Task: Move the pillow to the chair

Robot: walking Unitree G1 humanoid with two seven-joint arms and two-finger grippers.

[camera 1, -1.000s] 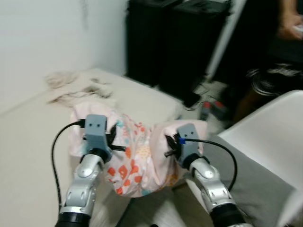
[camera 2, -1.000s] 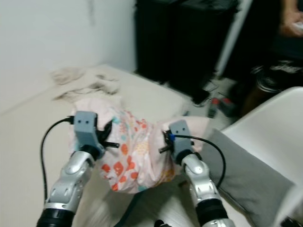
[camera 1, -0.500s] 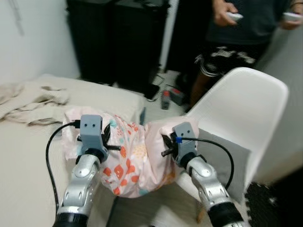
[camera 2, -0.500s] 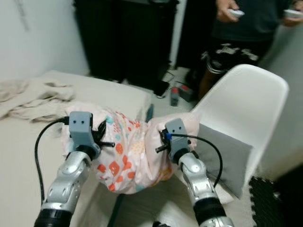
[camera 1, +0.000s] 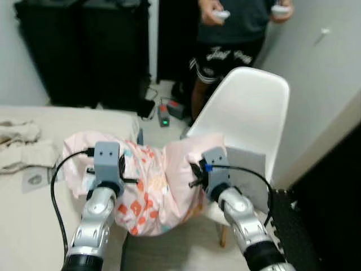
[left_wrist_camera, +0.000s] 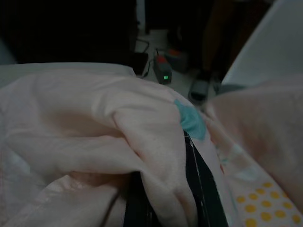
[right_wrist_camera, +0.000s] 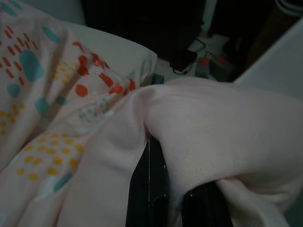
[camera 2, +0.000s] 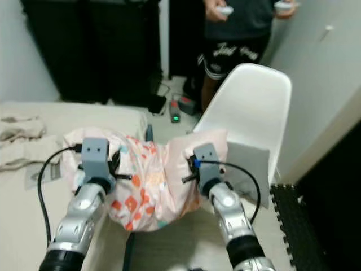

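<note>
Pillow [camera 1: 152, 186] hung between left end effector [camera 1: 113, 172] and right end effector [camera 1: 203, 175], each pinching a fabric fold, spreading its weight before the chair [camera 1: 248, 113].

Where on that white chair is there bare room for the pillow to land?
The white chair offers its seat, in front of the curved backrest, with the grey pad lying on it; the pad covers most of it. The pillow, gripped by left gripper and right gripper, crowds the seat's front edge. A person stands behind.
</note>
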